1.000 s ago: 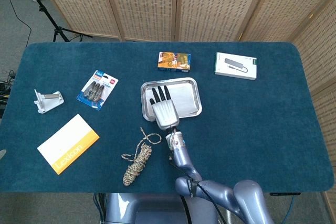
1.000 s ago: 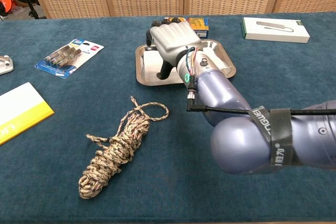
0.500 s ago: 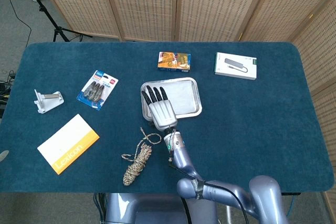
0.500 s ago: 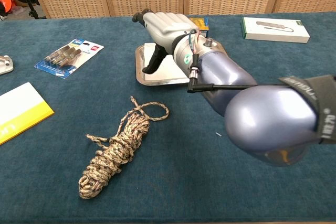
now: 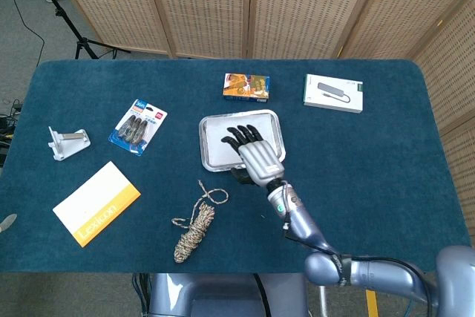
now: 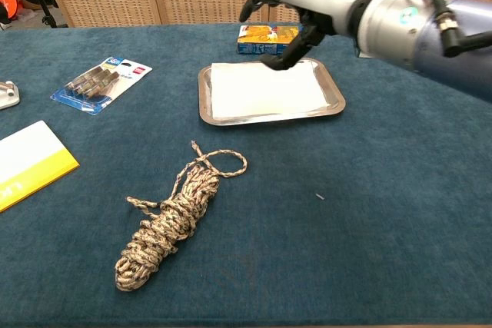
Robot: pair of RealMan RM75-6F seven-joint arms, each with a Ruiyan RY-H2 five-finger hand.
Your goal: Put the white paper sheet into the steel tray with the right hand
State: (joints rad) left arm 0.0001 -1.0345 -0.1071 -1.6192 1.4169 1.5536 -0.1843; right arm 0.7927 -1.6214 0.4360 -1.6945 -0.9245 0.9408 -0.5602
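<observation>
The steel tray (image 5: 202, 143) lies at the table's middle, and the white paper sheet (image 5: 221, 143) lies flat inside it. In the chest view the sheet (image 6: 261, 90) covers most of the tray (image 6: 335, 96). My right hand (image 5: 253, 152) hangs above the tray's right part with its dark fingers apart and nothing in them. From the chest camera the same hand (image 6: 296, 4) is well clear of the sheet, raised over the tray's far edge. My left hand shows in neither view.
A coiled rope (image 5: 194, 229) lies in front of the tray. A yellow and white booklet (image 5: 96, 203), a blister pack (image 5: 138, 126) and a white bracket (image 5: 67, 142) are to the left. An orange box (image 5: 246, 85) and a white box (image 5: 333, 93) sit behind.
My right hand has lifted off the tray's left part and swung up and to the right. The white sheet it covered now lies uncovered in the tray.
</observation>
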